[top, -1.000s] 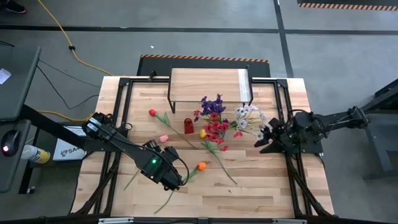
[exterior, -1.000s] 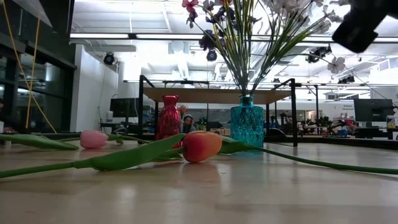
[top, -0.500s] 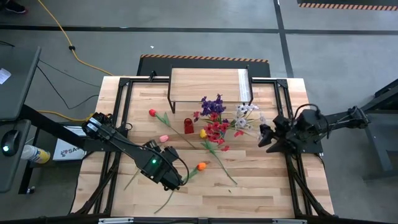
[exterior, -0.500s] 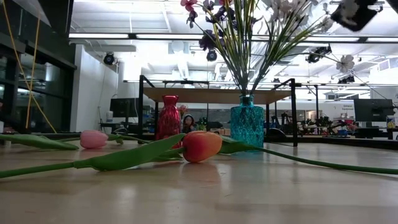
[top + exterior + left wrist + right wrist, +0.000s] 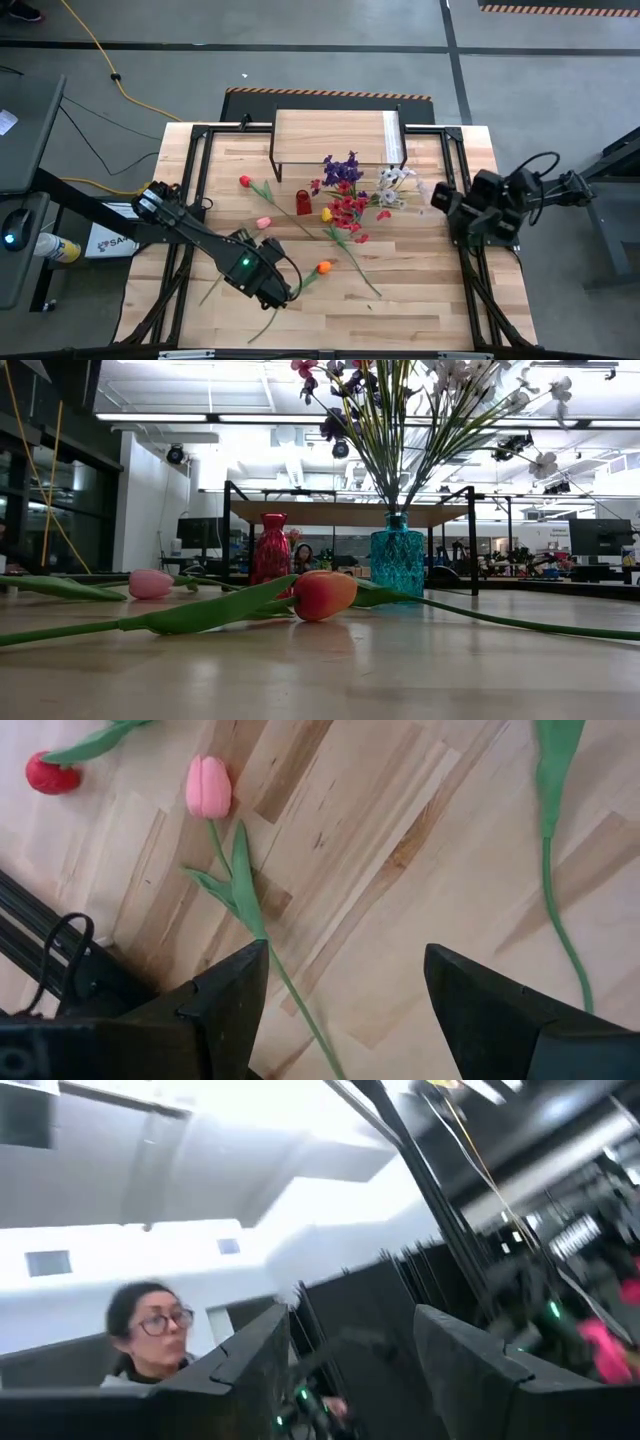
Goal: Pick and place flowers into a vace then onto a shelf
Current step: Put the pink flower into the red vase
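Observation:
The blue glass vase (image 5: 397, 561) stands mid-table, holding purple, red and white sprays (image 5: 350, 190). A small red vase (image 5: 303, 203) stands beside it. An orange tulip (image 5: 323, 267), a pink tulip (image 5: 263, 222) and a red tulip (image 5: 245, 181) lie flat on the planks. The shelf (image 5: 335, 135) stands at the far edge. My left gripper (image 5: 275, 290) hovers open over the near-left planks, with the pink tulip (image 5: 208, 788) ahead of it (image 5: 346, 948). My right gripper (image 5: 440, 198) is open and raised at the right edge, facing the room (image 5: 352, 1312).
A long green stem (image 5: 520, 623) runs from the vase area along the table toward the near right. Black frame rails (image 5: 195, 200) cross the table on both sides. A person (image 5: 150, 1330) sits in the room beyond. Bare planks (image 5: 420, 300) lie near right.
My right gripper has risen from beside the white blossoms, drawn back toward the table's right edge and tipped up to face the room, leaving the low view. The flowers and my left arm have stayed put.

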You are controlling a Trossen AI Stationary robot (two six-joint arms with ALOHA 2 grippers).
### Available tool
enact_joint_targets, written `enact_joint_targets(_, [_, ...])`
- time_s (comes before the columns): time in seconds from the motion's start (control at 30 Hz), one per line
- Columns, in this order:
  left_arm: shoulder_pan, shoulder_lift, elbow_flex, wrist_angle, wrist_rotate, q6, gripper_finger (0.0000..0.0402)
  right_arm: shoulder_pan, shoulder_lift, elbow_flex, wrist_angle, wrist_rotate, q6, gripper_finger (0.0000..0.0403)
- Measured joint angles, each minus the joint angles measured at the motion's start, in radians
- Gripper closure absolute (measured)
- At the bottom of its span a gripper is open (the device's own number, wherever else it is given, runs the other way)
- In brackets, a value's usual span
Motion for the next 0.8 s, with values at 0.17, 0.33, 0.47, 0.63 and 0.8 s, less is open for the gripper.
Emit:
enact_joint_targets(0.17, [-0.029,0.0,-0.049,-0.002,0.074,-0.172,0.0103,0.0,0.0,0.0,0.042,-0.014,-0.018,0.0196])
enact_joint_targets(0.33, [-0.107,0.0,-0.12,-0.001,0.17,-0.375,0.0103,0.0,0.0,0.0,0.047,-0.014,-0.039,0.0196])
enact_joint_targets(0.47, [-0.155,0.0,-0.171,-0.002,0.175,-0.488,0.0103,0.0,0.0,0.0,0.085,-0.013,-0.072,0.0196])
enact_joint_targets(0.63, [-0.16,0.0,-0.191,-0.002,0.171,-0.533,0.0103,0.0,0.0,0.0,0.125,0.038,-0.098,0.0197])
enact_joint_targets(0.8, [-0.126,0.0,-0.192,-0.001,0.113,-0.543,0.0103,0.0,0.0,0.0,0.133,0.062,-0.106,0.0197])
